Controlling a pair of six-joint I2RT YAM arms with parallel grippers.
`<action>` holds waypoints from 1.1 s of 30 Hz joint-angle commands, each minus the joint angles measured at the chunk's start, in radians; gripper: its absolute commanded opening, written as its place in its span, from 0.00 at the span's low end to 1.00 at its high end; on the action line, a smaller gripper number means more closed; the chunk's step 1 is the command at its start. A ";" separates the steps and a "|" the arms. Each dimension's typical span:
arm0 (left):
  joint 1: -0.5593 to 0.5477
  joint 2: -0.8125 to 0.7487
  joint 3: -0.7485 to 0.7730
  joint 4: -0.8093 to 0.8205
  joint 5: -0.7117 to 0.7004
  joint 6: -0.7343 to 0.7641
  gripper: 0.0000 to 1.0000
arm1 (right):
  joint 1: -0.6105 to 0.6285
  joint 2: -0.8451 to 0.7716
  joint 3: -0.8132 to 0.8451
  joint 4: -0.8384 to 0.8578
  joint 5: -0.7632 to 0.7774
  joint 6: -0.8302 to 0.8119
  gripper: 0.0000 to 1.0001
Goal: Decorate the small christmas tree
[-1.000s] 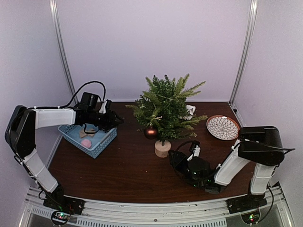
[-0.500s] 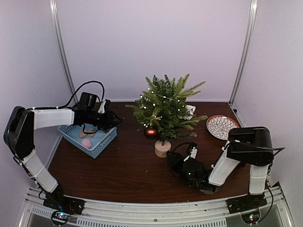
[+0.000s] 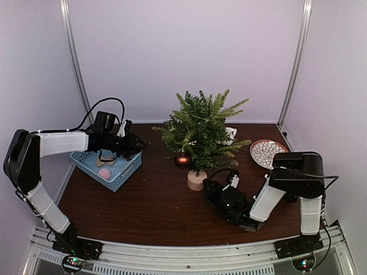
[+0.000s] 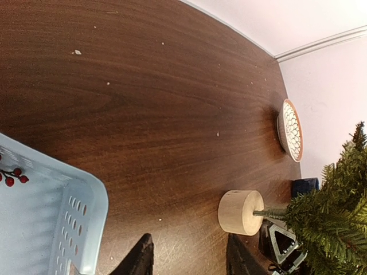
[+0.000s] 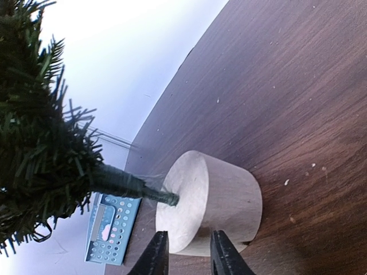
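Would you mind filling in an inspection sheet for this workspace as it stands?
Surface: dark wood table, a few pale specks.
Job's things: tree upright on its wooden base; one reddish bauble hung low.
Clutter: blue basket at left, holding a berry sprig; patterned plate at right.
End effectors: left end effector open, over the table beside the basket; right end effector narrowly open, at the base, not gripping it.
Cables: black cable looping over the left wrist.
Surroundings: pale walls, metal posts.
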 commanded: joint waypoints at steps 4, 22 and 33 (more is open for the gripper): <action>0.014 -0.020 -0.010 0.016 0.006 0.018 0.43 | -0.041 0.039 0.015 0.037 -0.028 0.020 0.23; 0.028 -0.008 -0.027 0.024 0.013 0.024 0.43 | -0.129 0.088 0.096 0.008 -0.169 0.009 0.13; 0.042 -0.013 -0.047 0.028 0.021 0.032 0.43 | -0.218 0.133 0.195 -0.007 -0.335 -0.018 0.11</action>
